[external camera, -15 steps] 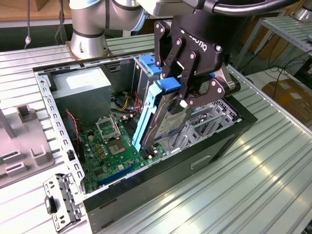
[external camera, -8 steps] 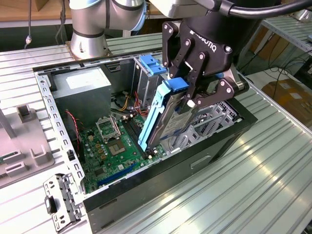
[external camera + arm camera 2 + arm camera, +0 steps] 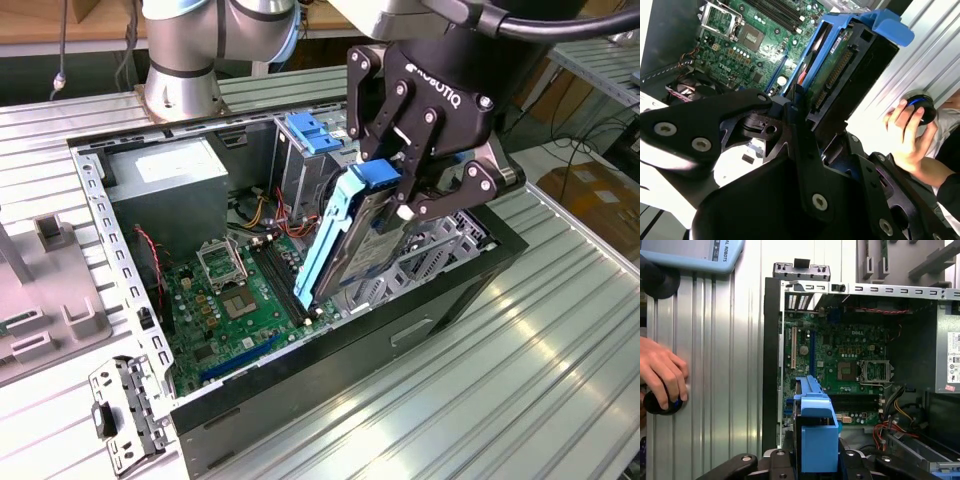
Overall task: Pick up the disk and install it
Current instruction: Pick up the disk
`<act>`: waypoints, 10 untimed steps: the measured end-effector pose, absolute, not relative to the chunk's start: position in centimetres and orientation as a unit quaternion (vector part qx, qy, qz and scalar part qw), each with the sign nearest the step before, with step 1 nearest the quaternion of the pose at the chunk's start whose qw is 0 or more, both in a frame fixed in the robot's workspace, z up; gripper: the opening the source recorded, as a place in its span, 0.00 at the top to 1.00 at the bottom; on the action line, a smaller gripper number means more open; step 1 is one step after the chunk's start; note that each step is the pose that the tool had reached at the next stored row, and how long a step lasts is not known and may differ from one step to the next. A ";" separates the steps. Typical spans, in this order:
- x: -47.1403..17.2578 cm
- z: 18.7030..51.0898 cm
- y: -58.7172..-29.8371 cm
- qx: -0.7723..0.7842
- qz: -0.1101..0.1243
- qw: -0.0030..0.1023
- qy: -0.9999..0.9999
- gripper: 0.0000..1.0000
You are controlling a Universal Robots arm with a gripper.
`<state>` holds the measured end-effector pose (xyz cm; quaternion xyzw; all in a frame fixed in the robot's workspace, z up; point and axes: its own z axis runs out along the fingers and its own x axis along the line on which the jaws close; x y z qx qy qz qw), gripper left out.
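Bright, even light from above lit the scene, and the ribbed metal bench (image 3: 560, 340) gave off pale glare toward the exterior view's right. Soft shadow filled the computer case (image 3: 330, 375) beside the power supply (image 3: 170, 170); in the second wrist view the bench washed out white.

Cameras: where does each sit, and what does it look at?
Exterior view: off the arm, looking down into the open computer case; shows the arm's base and the hand clamping the disk.
First wrist view: on the wrist, looking past the hand and disk onto the motherboard.
Second wrist view: on the wrist, looking along the hand's side at the disk's connector edge.
Both wrist views share the disk, motherboard and a person's hand outside the case.
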<state>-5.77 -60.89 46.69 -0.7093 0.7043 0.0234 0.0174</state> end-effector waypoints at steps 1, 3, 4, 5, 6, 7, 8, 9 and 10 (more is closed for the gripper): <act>-5.7 46.7 -60.9 -0.709 0.023 0.017 0.704 0.64; -5.3 46.7 -61.1 -0.709 0.024 0.017 0.704 0.64; -5.2 46.7 -61.2 -0.709 0.024 0.017 0.704 0.64; -5.1 46.7 -61.2 -0.709 0.024 0.017 0.704 0.64; -5.0 46.7 -61.2 -0.709 0.024 0.017 0.704 0.64; -4.9 46.7 -61.3 -0.709 0.024 0.017 0.704 0.64; -4.7 46.7 -61.4 -0.709 0.024 0.017 0.704 0.64; -4.6 46.7 -61.4 -0.709 0.024 0.017 0.704 0.64; -4.5 46.7 -61.5 -0.709 0.024 0.017 0.704 0.64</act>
